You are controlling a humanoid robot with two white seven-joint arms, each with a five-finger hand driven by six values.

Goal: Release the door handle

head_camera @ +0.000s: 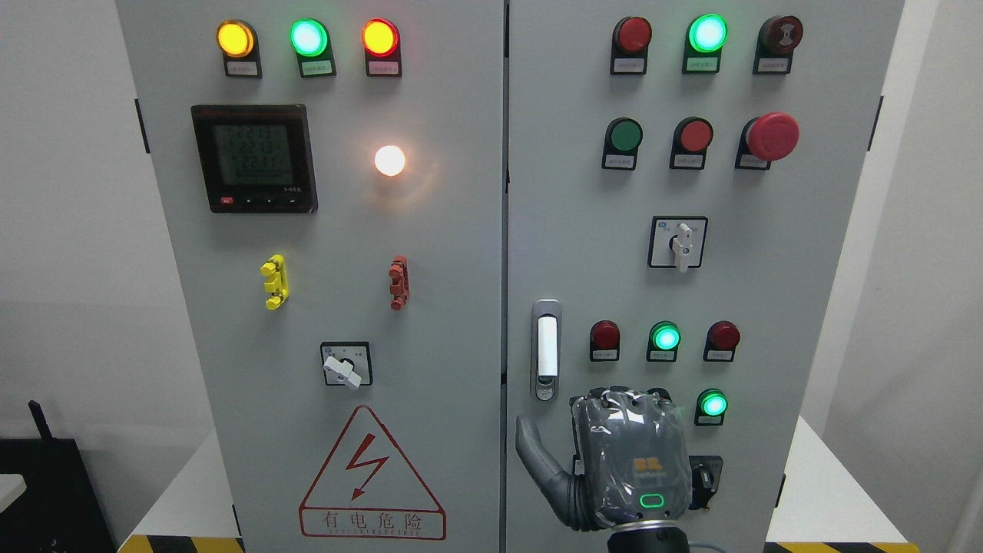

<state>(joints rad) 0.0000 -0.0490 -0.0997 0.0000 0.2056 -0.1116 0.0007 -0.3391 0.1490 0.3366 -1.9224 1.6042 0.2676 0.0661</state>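
The door handle (546, 349) is a silver recessed plate with a white upright lever and a keyhole at its foot, set on the left edge of the right cabinet door (768, 307). My right hand (614, 453) comes up from the bottom edge just below and to the right of the handle, its back toward the camera. Its thumb (531, 449) sticks out to the left, below the handle and apart from it. The hand is closed and holds nothing. My left arm does not show.
The right door carries lamps, push buttons, a red mushroom stop button (772, 136) and a white rotary switch (680, 243); a black knob (703, 478) sits partly behind my hand. The left door (330, 307) has a meter, lamps, a switch and a warning triangle.
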